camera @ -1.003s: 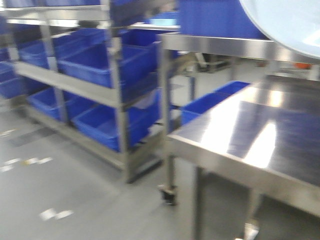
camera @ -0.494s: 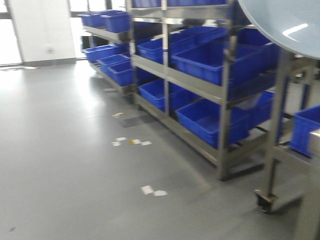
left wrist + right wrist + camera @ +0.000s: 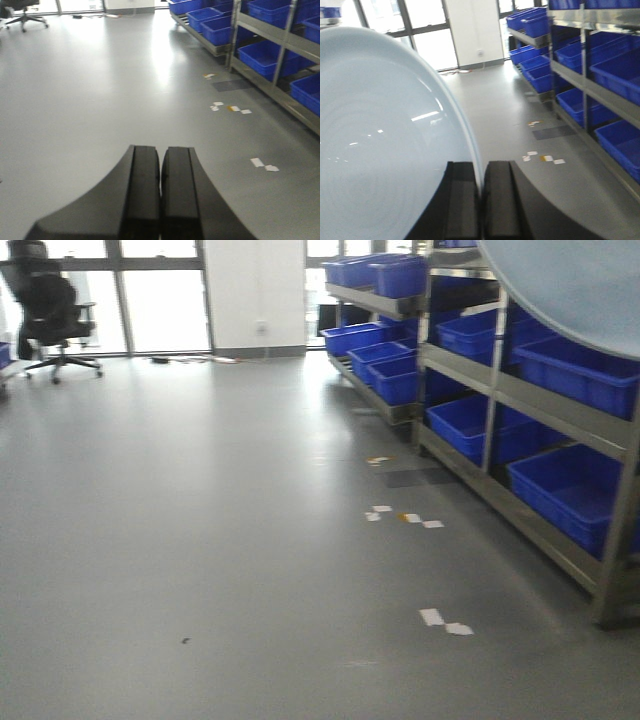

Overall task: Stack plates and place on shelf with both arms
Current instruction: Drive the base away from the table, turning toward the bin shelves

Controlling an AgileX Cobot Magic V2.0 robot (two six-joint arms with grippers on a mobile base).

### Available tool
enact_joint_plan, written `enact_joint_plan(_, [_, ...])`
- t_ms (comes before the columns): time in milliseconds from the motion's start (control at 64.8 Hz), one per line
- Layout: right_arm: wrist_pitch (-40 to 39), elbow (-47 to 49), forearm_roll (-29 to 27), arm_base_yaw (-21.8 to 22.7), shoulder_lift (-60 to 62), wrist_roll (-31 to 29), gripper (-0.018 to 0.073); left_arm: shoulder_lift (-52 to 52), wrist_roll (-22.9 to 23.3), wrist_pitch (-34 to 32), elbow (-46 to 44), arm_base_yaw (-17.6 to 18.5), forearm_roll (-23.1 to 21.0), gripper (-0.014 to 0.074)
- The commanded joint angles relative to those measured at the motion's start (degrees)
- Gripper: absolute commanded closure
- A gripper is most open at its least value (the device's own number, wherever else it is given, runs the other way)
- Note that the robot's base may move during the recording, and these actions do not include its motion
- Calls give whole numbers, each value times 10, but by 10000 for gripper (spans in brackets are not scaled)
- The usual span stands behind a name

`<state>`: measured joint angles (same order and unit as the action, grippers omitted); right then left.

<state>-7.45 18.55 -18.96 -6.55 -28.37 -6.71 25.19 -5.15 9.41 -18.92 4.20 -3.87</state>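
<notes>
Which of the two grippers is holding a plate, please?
The right gripper: its jaws are shut on the rim of the pale blue plate. The left gripper has its jaws shut with nothing between them.

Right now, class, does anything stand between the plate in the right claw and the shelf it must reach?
Nothing visible does. The right claw grips the plate by its rim, and only bare floor with a few paper scraps lies between it and the shelf. The tiers in view are filled with blue crates, though.
</notes>
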Motion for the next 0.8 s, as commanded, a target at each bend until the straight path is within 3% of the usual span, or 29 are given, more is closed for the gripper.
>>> enact_joint_plan(0, [-54,19,4,5,1,-2,510,3,5,-48,-17,0,-2,513])
enact_joint_plan(787, [-54,19,4,5,1,-2,510,3,5,-48,-17,0,-2,514])
